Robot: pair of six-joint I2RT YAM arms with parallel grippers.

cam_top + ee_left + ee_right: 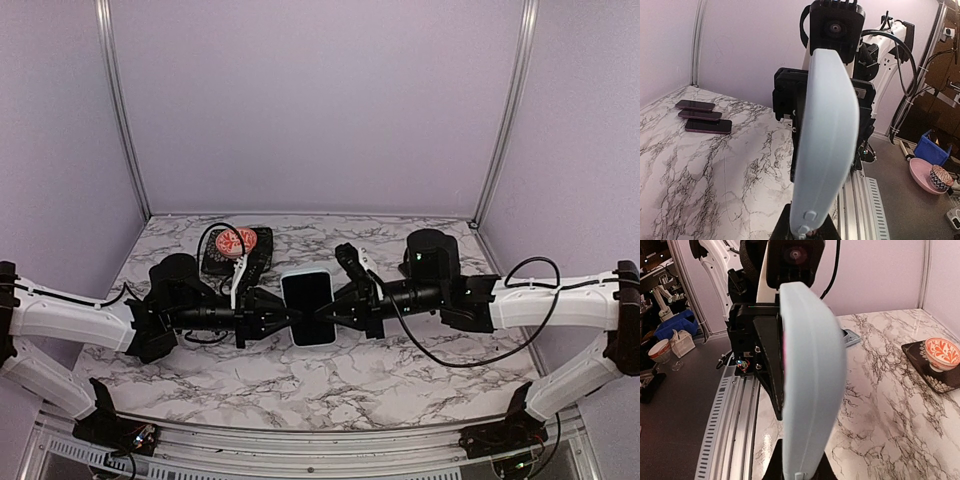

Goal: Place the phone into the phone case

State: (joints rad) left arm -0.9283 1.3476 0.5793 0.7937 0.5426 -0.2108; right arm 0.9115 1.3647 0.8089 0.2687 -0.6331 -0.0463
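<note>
Top external view has the two arms meeting over the middle of the white marble-patterned table (400,385). Farthest left, behind the left arm, a red-and-white patterned bowl (235,241) sits on a dark rectangular tray (260,250), apart from the work. Next along, the left gripper (272,320) is pinched on the left edge of the pale blue soft phone case (312,341). The case is held up between the arms with the black glass-fronted phone (307,297) sitting in it, screen turned toward that camera. On the far side the right gripper (342,308) is clamped on the case's right edge. Both wrist views show only the case's curved edge, so I cannot tell whether every corner has snapped in. To me this looks like the seating step. The next move calls for pressing the rim home all round without either grip slipping.
</note>
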